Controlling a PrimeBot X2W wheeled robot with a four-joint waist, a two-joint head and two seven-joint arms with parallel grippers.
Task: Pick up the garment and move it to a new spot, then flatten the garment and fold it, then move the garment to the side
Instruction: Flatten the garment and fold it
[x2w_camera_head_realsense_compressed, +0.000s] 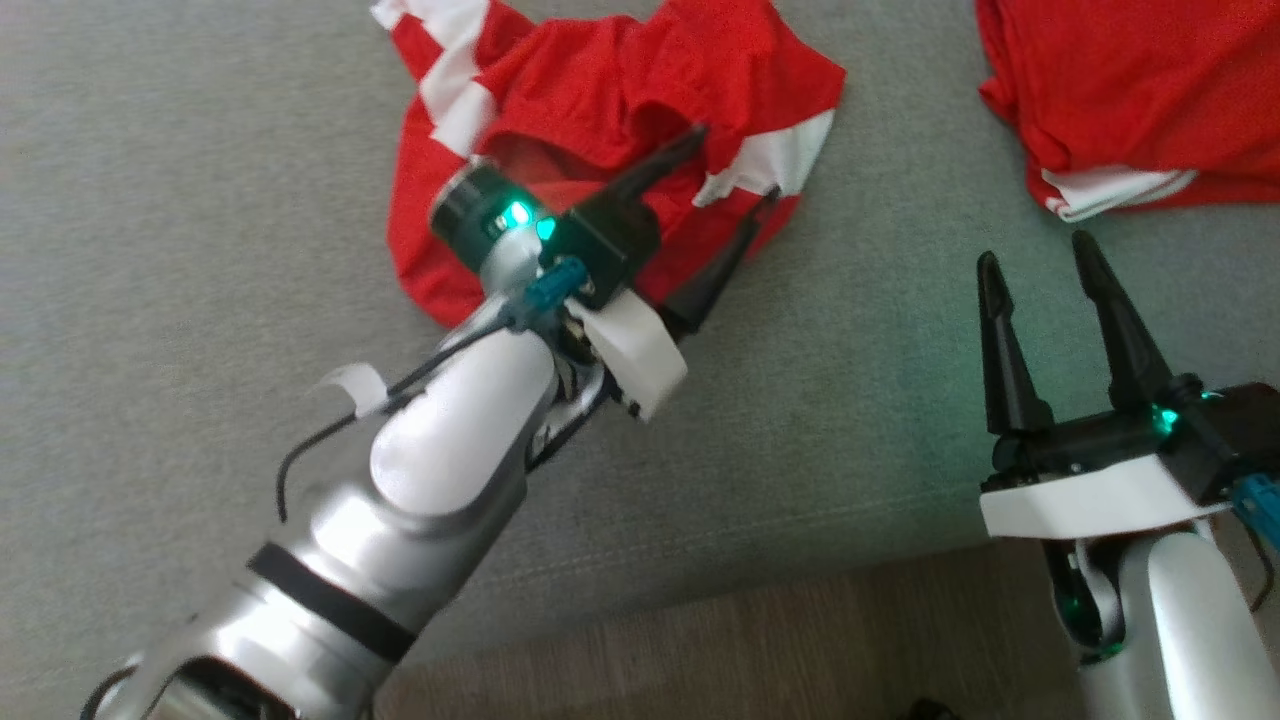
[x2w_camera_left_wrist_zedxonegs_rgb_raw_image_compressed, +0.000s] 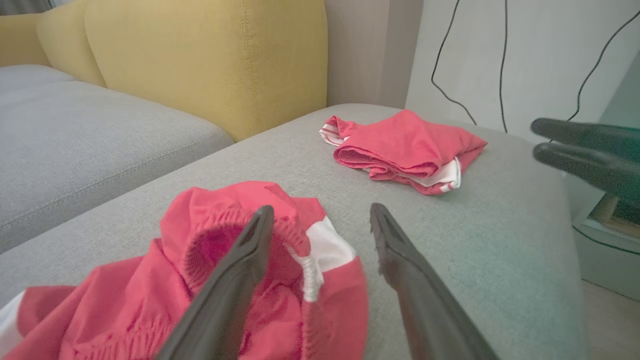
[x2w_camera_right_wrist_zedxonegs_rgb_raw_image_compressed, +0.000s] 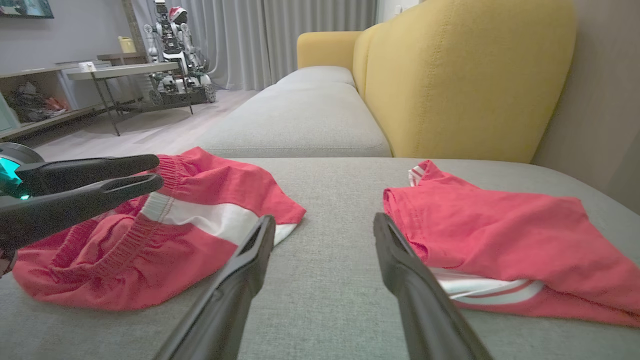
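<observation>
A crumpled red fabric garment with white side panels (x2w_camera_head_realsense_compressed: 600, 90) lies on the grey upholstered sofa seat (x2w_camera_head_realsense_compressed: 200, 250). The left hand (x2w_camera_head_realsense_compressed: 737, 161) hangs over the garment's right part, fingers spread, pinching nothing. The right hand (x2w_camera_head_realsense_compressed: 1034, 248), also spread and empty, hovers above bare cushion, near a folded red garment (x2w_camera_head_realsense_compressed: 1130, 100) lying well apart from the crumpled one.
</observation>
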